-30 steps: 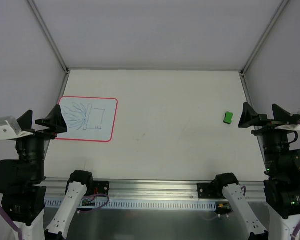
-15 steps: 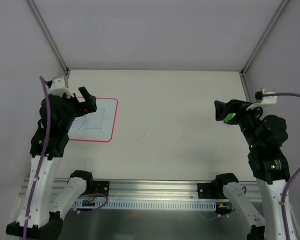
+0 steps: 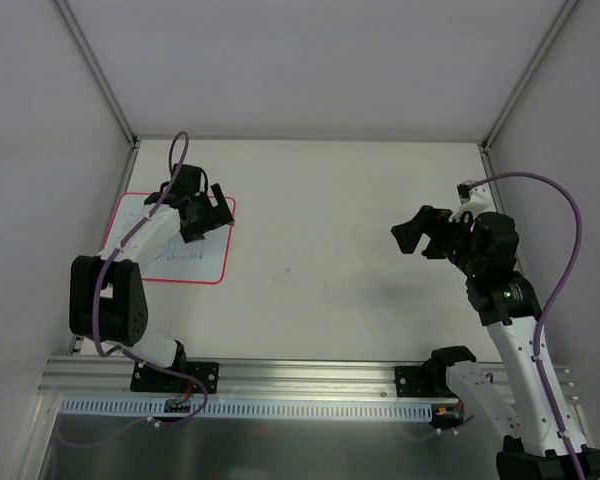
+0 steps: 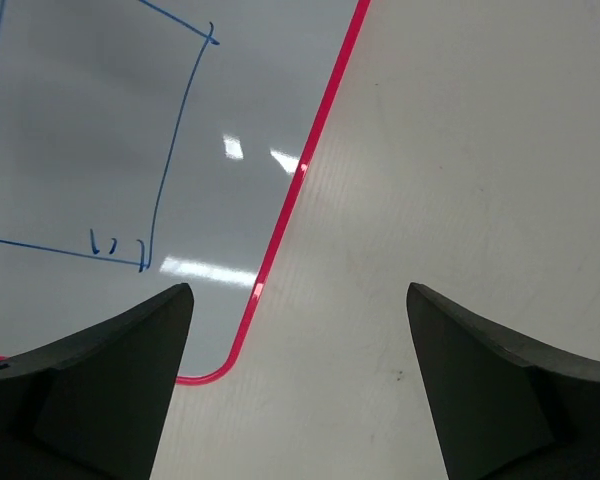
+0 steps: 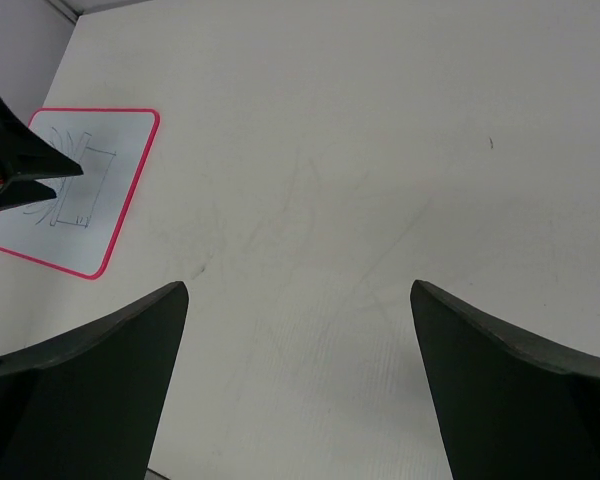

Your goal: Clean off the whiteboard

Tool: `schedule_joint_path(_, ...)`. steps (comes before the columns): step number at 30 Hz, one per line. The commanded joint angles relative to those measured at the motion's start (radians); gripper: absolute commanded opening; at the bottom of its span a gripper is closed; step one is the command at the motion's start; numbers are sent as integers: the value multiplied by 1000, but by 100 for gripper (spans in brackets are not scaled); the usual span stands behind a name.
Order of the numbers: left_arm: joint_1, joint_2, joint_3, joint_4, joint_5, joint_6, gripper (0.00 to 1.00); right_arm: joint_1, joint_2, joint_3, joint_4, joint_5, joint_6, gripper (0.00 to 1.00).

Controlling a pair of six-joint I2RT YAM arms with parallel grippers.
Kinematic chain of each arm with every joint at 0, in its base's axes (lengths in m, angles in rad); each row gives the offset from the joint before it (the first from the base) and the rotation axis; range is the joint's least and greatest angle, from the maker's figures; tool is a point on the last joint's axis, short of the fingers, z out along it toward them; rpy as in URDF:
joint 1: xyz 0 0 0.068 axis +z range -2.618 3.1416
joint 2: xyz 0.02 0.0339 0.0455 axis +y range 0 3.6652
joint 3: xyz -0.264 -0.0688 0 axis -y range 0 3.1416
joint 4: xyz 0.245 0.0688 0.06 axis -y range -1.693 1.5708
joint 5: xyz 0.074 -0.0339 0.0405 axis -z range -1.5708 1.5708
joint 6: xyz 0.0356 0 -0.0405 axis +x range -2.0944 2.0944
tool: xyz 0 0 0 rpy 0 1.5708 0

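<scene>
**1. Board: pos. and handling**
The board (image 3: 202, 258) lies flat on the table (image 3: 330, 250) against the left edge, approx. midway btw. the near and far edges. Blue pen lines are seen on its face (image 4: 100, 130). It is judged thin, stiff and light. Light reflections are seen on the face, so it is prob. slick and may slide when rubbed. Because it lies flush, the red rim gives little to pinch. It is better pinned from above, at the rim or a corner clear of ink, than picked up. No wiper is seen in either gripper.

**2. L arm**
The L arm is folded up from its base and reached out over the board's far right corner. The L gripper (image 3: 218, 208) is pointed down. In the wrist view (image 4: 298, 290) the jaws are spread wide and hold nothing. One finger is over the board, the other over bare table, w/ the rim btw. them. Contact w/ the board cannot be told.

**3. R arm**
The R arm is raised at the right side, w/ the R gripper (image 3: 412, 232) aimed left toward mid-table, well apart from the board (image 5: 100, 200). Its jaws (image 5: 298, 288) are wide and empty.
</scene>
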Motion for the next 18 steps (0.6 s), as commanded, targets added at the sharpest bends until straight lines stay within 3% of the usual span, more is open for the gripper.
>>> schedule_joint_path(1,1,91,22,74,71,-88,86,7,7,-22,41,-55,33,99)
schedule_joint_path(4,-28,171,24,117,73,-107,74,7,9,-34,42,-75,40,99)
schedule_joint_path(18,-116,363,39,160,-54,-108,63,8,-19,-82,42,-92,38,99)
